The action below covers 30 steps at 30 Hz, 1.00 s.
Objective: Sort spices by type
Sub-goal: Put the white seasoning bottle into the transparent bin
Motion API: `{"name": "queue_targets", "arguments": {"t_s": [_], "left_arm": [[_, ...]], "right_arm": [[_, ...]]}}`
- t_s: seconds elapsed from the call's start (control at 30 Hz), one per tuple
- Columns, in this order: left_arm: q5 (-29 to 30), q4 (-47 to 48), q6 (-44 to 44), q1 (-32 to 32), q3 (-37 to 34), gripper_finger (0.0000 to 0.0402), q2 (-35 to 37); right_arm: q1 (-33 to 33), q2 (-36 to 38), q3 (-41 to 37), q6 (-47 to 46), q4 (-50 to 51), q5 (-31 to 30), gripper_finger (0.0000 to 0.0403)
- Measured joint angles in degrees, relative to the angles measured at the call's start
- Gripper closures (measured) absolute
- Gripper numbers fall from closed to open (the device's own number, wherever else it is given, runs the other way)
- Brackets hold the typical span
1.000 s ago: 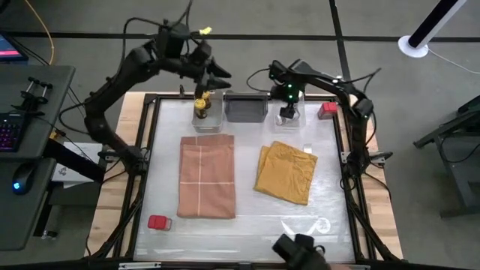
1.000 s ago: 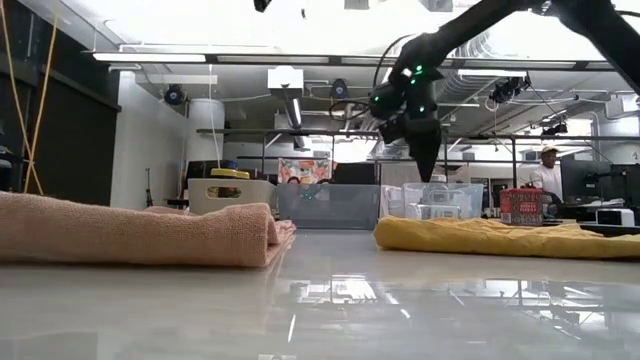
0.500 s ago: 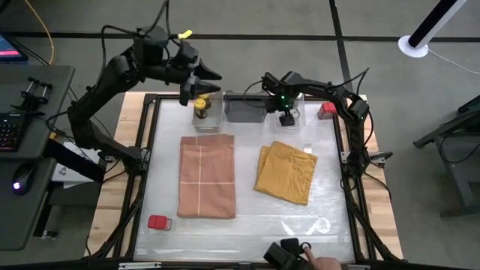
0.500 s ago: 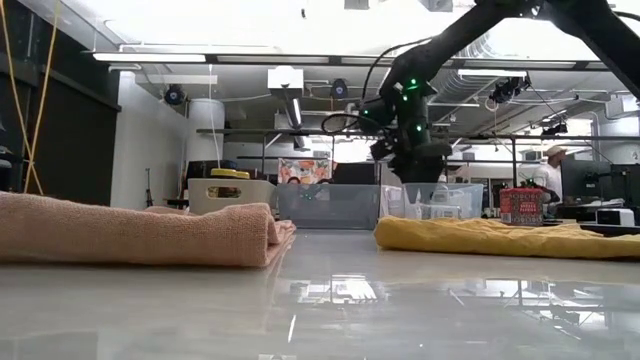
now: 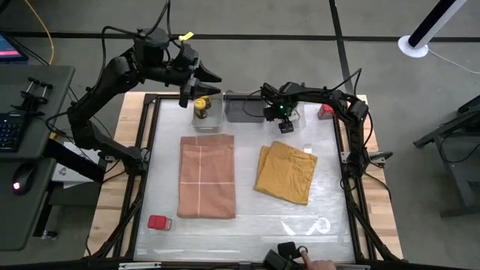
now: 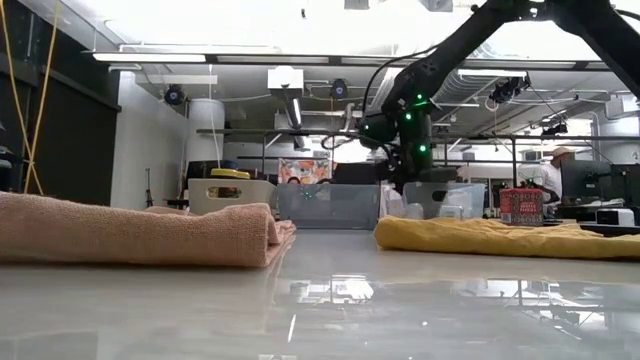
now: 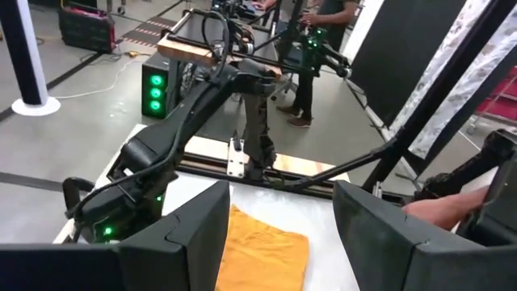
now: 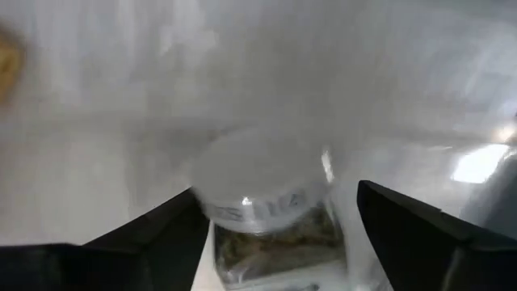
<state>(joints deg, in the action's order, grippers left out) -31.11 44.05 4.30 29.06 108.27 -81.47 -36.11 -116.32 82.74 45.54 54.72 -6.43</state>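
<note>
i can't read the blurred label on the clear white-topped shaker (image 8: 262,212), which holds brownish flakes at the table's back edge between my right gripper (image 8: 275,234)'s wide fingers. my left gripper (image 5: 201,81), jaws spread and empty, hangs over the yellow-lidded dark jar (image 5: 201,106) in a clear plastic bin (image 5: 208,118).

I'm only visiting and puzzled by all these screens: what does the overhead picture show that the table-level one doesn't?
Only the overhead view shows the left claw above a yellow-lidded jar, and a red tin near the front edge. Only the table-level view shows the room and a person behind. Both show the pink cloth, mustard cloth and right claw.
</note>
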Motion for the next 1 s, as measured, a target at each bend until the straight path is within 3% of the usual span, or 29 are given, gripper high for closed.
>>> {"name": "queue_targets", "arguments": {"t_s": [0.23, 0.4, 0.63, 0.8, 0.9, 1.0], "left_arm": [[0.0, 0.2, 0.0, 0.0, 0.0, 0.0197, 0.0], [0.0, 0.2, -0.4, 0.0, 0.0, 0.0197, 0.0], [0.0, 0.2, -1.1, 0.0, 0.0, 0.0197, 0.0], [0.0, 0.2, -1.6, 0.1, 0.0, 0.0197, 0.0], [0.0, 0.2, -1.9, 0.1, 0.0, 0.0197, 0.0], [0.1, 0.2, -1.7, 0.1, 0.0, 0.0197, 0.0]], "right_arm": [[0.8, 0.0, 0.2, 0.5, 0.0, -1.7, 0.0207], [1.0, 0.4, 2.9, -1.6, 4.3, -2.3, 0.021], [0.3, 6.4, 8.7, -3.0, 5.8, -1.1, 0.021], [-3.4, 13.3, 8.7, -14.1, -2.9, 10.9, 0.021], [-6.8, 16.8, 4.6, -23.3, -14.2, 20.4, 0.021], [-9.0, 18.6, -1.0, -29.3, -25.2, 25.5, 0.021]]}}
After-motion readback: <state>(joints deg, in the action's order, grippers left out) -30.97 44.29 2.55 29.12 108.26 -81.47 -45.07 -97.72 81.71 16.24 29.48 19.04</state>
